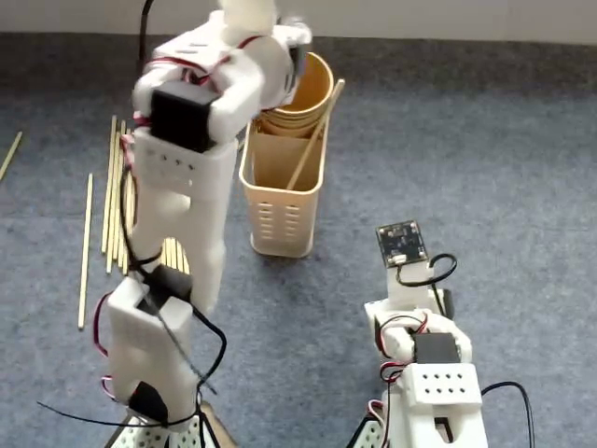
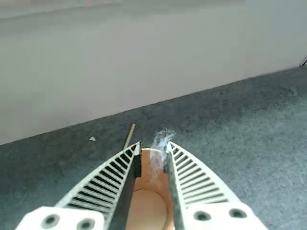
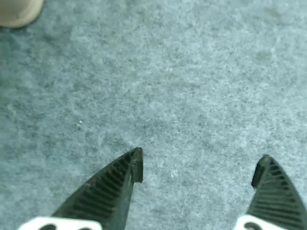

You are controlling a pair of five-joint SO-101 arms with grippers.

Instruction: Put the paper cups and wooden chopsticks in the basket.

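The left end effector (image 2: 152, 152) is part open over a paper cup (image 1: 312, 93), which sits in the top of the basket (image 1: 280, 215) at the far middle. One chopstick (image 1: 314, 140) leans inside the basket. Loose chopsticks (image 1: 117, 196) lie on the grey tabletop (image 1: 485, 149) left of it. The right end effector (image 3: 200, 163) hangs near right, its fingers apart.
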